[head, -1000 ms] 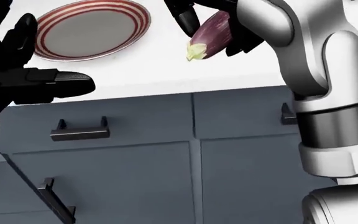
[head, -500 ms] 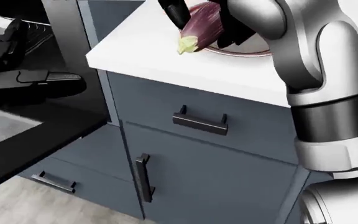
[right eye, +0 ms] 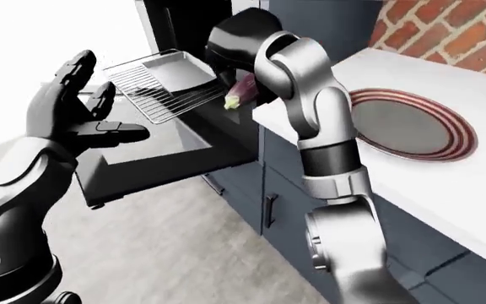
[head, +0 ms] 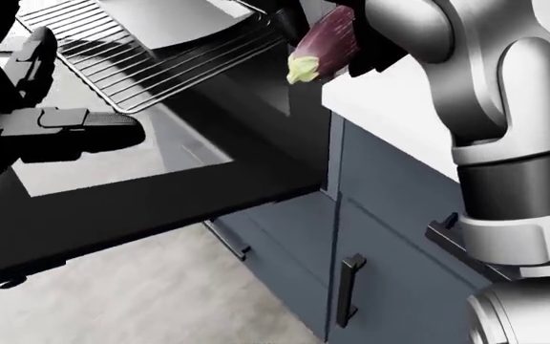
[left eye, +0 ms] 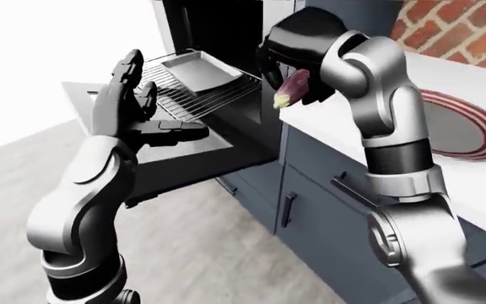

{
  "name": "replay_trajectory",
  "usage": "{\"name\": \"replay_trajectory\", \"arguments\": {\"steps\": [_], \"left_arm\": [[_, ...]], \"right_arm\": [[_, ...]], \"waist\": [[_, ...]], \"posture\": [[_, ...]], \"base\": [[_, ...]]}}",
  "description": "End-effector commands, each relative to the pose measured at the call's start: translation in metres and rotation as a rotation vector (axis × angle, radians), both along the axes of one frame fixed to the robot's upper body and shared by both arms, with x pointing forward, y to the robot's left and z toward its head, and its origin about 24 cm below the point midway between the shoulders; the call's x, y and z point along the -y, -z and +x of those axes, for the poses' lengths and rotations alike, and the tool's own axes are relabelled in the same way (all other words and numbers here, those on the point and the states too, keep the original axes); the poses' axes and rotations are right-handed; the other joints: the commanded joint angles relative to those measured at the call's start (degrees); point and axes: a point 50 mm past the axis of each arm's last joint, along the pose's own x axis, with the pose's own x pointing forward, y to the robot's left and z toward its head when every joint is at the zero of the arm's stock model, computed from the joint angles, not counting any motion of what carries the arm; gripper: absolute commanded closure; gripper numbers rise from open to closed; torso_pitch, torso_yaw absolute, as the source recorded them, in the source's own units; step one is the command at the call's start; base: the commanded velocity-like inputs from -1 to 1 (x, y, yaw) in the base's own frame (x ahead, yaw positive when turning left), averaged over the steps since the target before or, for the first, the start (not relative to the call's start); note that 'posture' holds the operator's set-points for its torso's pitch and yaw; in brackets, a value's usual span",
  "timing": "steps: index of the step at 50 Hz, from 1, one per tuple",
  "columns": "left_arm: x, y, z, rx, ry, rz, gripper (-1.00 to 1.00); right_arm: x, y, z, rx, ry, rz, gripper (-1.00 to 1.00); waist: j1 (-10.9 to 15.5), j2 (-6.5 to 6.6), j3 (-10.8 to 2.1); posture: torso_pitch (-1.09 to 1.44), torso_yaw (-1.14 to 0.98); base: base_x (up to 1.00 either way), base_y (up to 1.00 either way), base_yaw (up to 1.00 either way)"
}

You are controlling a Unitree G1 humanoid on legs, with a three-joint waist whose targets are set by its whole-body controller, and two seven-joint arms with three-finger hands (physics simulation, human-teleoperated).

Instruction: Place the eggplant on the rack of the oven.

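We take the oven [left eye: 218,38] as our landmark. It stands open, its dark door [head: 151,193] let down flat below the cavity. To its right runs the white surface [right eye: 412,183], over blue cabinets [head: 399,236], with a striped plate [right eye: 412,123] on it well away from the oven.

Out of the oven's mouth, above the door, juts the wire rack [head: 151,61], and a grey tray [left eye: 196,68] sits on its inner part; the outer wires are bare.

Our right hand [left eye: 298,47] hangs just right of the oven's opening, and its fingers grip the eggplant [head: 323,43]. The eggplant is in the air at the surface's oven-side corner, not touching anything but the hand. Its long axis slants, the green stem end pointing down and toward the rack, the purple body rising into the hand.

Our left hand [right eye: 70,114] floats over the door on the rack's far side from the eggplant, fingers spread and holding nothing.

We judge that the rack's bare wires lie leftward and slightly below the eggplant in the head view, so the right hand, the nearer one, must carry it that way.
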Motion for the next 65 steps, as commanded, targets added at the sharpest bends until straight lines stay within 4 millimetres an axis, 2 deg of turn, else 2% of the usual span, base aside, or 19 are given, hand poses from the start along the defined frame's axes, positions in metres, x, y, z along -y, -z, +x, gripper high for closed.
{"name": "replay_trajectory", "arguments": {"steps": [1, 5, 7, 8, 11, 18, 21, 30, 35, 37, 38, 39, 43, 47, 50, 55, 56, 61, 65], "left_arm": [[-0.003, -0.016, -0.005, 0.089, -0.014, 0.002, -1.0], [-0.003, -0.016, -0.004, 0.089, -0.015, 0.001, -1.0], [-0.003, -0.016, -0.005, 0.09, -0.014, 0.001, -1.0], [-0.003, -0.016, -0.005, 0.09, -0.015, 0.001, -1.0], [-0.003, -0.017, -0.005, 0.09, -0.014, 0.001, -1.0], [-0.003, -0.016, -0.005, 0.089, -0.015, 0.001, -1.0], [-0.003, -0.016, -0.005, 0.089, -0.014, 0.001, -1.0], [-0.002, -0.016, -0.004, 0.089, -0.012, 0.002, -1.0], [-0.002, -0.016, -0.004, 0.089, -0.012, 0.002, -1.0], [-0.002, -0.016, -0.004, 0.089, -0.011, 0.003, -1.0], [-0.002, -0.015, -0.005, 0.089, -0.01, 0.004, -1.0], [-0.002, -0.015, -0.004, 0.088, -0.01, 0.003, -1.0], [-0.002, -0.016, -0.004, 0.089, -0.011, 0.003, -1.0], [-0.003, -0.016, -0.004, 0.089, -0.012, 0.002, -1.0], [-0.002, -0.016, -0.005, 0.089, -0.011, 0.003, -1.0], [-0.002, -0.016, -0.005, 0.089, -0.01, 0.002, -1.0], [-0.002, -0.017, -0.005, 0.089, -0.01, 0.002, -1.0], [-0.001, -0.017, -0.005, 0.09, -0.009, 0.003, -1.0], [-0.002, -0.017, -0.005, 0.091, -0.008, 0.003, -1.0]], "right_arm": [[-0.004, -0.021, -0.009, 0.091, -0.03, 0.025, 1.0], [-0.005, -0.023, -0.01, 0.093, -0.032, 0.023, 1.0], [-0.005, -0.024, -0.01, 0.093, -0.032, 0.023, 1.0], [-0.005, -0.024, -0.01, 0.094, -0.033, 0.023, 1.0], [-0.005, -0.024, -0.01, 0.093, -0.032, 0.022, 1.0], [-0.005, -0.022, -0.009, 0.089, -0.035, 0.022, 1.0], [-0.005, -0.021, -0.009, 0.088, -0.036, 0.024, 1.0], [-0.005, -0.021, -0.01, 0.09, -0.037, 0.028, 1.0], [-0.004, -0.021, -0.011, 0.089, -0.036, 0.03, 1.0], [-0.004, -0.022, -0.01, 0.099, -0.031, 0.033, 1.0], [-0.004, -0.021, -0.01, 0.098, -0.033, 0.03, 1.0], [-0.004, -0.021, -0.01, 0.099, -0.03, 0.027, 1.0], [-0.005, -0.021, -0.01, 0.098, -0.033, 0.018, 1.0], [-0.006, -0.023, -0.011, 0.1, -0.039, 0.018, 1.0], [-0.006, -0.023, -0.01, 0.105, -0.037, 0.022, 1.0], [-0.004, -0.028, -0.009, 0.112, -0.028, 0.026, 1.0], [-0.004, -0.028, -0.008, 0.115, -0.027, 0.026, 1.0], [-0.004, -0.031, -0.007, 0.121, -0.023, 0.031, 1.0], [-0.004, -0.031, -0.007, 0.125, -0.022, 0.032, 1.0]], "waist": [[0.3, -0.04, -1.41], [0.2, 4.07, -1.6], [0.1, 6.17, -3.16], [0.4, 5.47, -2.11], [1.4, 3.91, -2.72], [0.2, -0.14, -1.36], [-0.1, -4.82, -2.52], [0.4, -0.73, -1.71], [0.0, 3.85, -1.78], [-0.5, 7.01, -4.09], [-1.3, 5.52, -1.69], [-0.8, 4.27, -1.13], [-1.0, 1.55, -1.64], [-1.0, 1.0, -0.5], [-0.3, -1.9, -1.48], [-0.7, 0.19, -1.8], [-0.7, 0.22, -3.07], [-1.4, 3.73, -2.65], [-1.5, 3.32, -3.41]], "posture": [[0.0, 0.0], [0.0, 0.0], [0.0, 0.0], [0.0, 0.0], [0.0, 0.0], [0.0, 0.0], [0.0, 0.0], [0.0, 0.0], [0.0, 0.0], [0.0, 0.0], [0.0, 0.0], [0.0, 0.0], [0.0, 0.0], [0.0, 0.0], [0.0, 0.0], [0.0, 0.0], [0.0, 0.0], [0.0, 0.0], [0.0, 0.0]], "base": [[0.0, 0.0, 1.0], [0.0, 0.0, 1.0], [0.0, 0.0, 1.0], [0.0, 0.0, 1.0], [0.0, 0.0, 1.0], [0.0, 0.0, 1.0], [0.0, 0.0, 1.0], [0.0, 0.0, 0.95], [0.0, 0.0, 0.85], [0.0, 0.0, 0.74], [0.0, 0.51, 0.0], [0.0, 0.48, 0.0], [0.0, 0.23, 0.0], [0.0, 0.0, 0.0], [0.0, 0.0, 0.0], [0.0, 0.0, 0.0], [0.0, -0.09, 0.0], [0.0, -0.4, 0.0], [0.0, -0.43, 0.0]]}}
